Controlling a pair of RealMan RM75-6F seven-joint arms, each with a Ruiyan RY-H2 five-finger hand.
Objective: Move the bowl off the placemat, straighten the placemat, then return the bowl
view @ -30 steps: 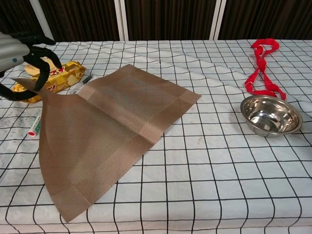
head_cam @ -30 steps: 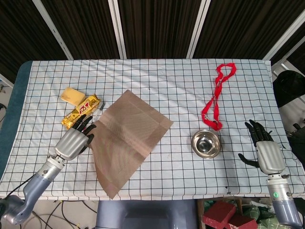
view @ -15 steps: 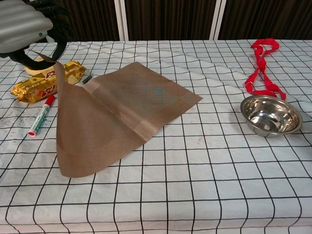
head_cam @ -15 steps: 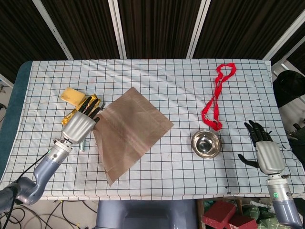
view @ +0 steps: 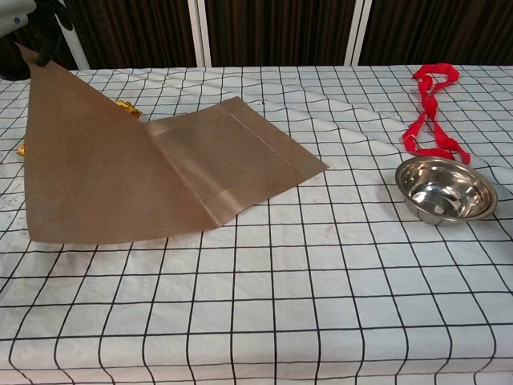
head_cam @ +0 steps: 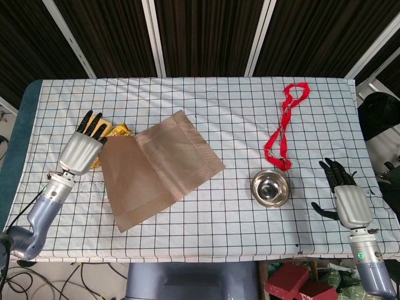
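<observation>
The brown woven placemat [head_cam: 159, 169] lies left of centre, one corner raised off the cloth. My left hand [head_cam: 82, 149] pinches that raised corner up at the far left. In the chest view the placemat [view: 152, 172] rises like a sail toward the top left, where only a bit of the left hand [view: 36, 16] shows. A steel bowl [head_cam: 270, 188] stands on the tablecloth right of centre, apart from the mat; the chest view has the bowl [view: 446, 189] at the right. My right hand [head_cam: 345, 195] hovers open near the right front edge, holding nothing.
A red ribbon [head_cam: 285, 128] lies behind the bowl. A yellow sponge and a gold snack pack [head_cam: 117, 130] sit behind my left hand, mostly hidden by it and the mat. The checked tablecloth [head_cam: 237, 112] covers the table.
My left hand has lifted the placemat's corner and carried it up and to the left, turning the mat. The marker on the cloth is now hidden behind it. Bowl and right hand stayed put.
</observation>
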